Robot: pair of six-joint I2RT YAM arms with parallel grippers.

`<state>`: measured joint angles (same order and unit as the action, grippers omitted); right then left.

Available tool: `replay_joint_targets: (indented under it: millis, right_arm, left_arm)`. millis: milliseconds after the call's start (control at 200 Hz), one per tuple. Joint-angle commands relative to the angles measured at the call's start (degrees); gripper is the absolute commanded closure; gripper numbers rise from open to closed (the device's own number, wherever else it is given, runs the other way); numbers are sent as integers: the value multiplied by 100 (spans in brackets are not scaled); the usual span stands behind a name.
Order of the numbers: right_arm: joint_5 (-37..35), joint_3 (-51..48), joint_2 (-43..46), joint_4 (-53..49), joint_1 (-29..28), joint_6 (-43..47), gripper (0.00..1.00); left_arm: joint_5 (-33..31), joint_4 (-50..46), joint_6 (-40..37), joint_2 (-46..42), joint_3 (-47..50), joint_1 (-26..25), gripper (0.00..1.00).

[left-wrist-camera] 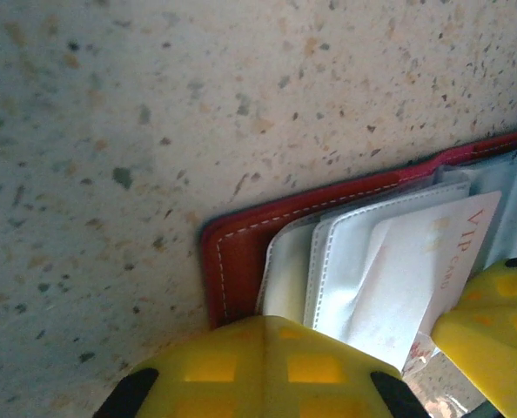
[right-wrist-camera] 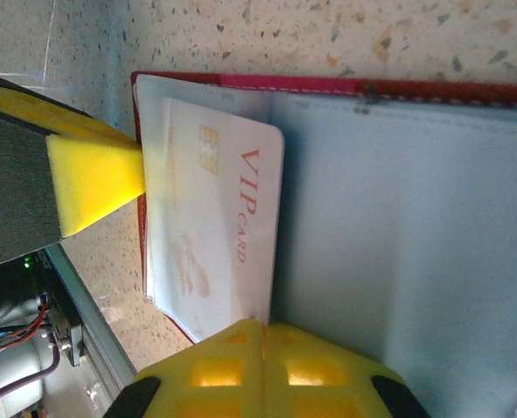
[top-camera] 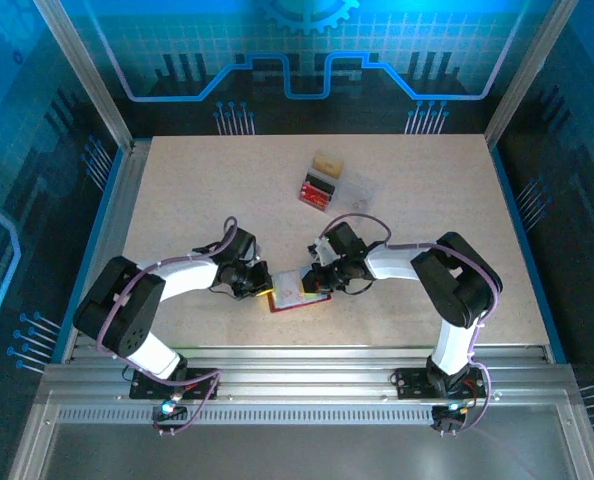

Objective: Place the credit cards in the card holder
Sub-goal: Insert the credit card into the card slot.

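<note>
The dark red card holder [top-camera: 299, 305] lies open on the table between my two grippers, its clear sleeves facing up. A pale credit card [right-wrist-camera: 219, 226] printed "VIP CARD" lies part-way into a sleeve on the holder's left half, also shown in the left wrist view [left-wrist-camera: 415, 270]. My right gripper [right-wrist-camera: 263, 329] is shut, its tip against the card's near corner by the fold. My left gripper [left-wrist-camera: 280, 329] is shut too, its tip resting on the sleeve edges near the red rim [left-wrist-camera: 237, 261]. From above, the left gripper [top-camera: 265, 285] and right gripper [top-camera: 315, 283] flank the holder.
A clear plastic box [top-camera: 339, 185] with dark red pieces and a small tan block stands further back at the centre. The table's metal front rail [top-camera: 297, 350] runs just in front of the holder, near both arm bases.
</note>
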<state>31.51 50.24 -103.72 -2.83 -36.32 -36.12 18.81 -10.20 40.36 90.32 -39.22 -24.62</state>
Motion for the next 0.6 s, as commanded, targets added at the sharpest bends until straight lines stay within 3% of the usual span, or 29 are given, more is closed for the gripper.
replay_joint_targets:
  millis: [0,255,595]
  right_arm:
    - [-76,285,-37,-495,-64,213,100]
    - [-83,653,-191,-696,-267,225,100]
    - [-359,627,-451,-81,-597,-214,99]
  left_arm:
    - [-234,123,-124,520,99,6,100]
    - [-166,187,-151,585,90,-51,100]
    - [-43,244,-163,644,55,-69,100]
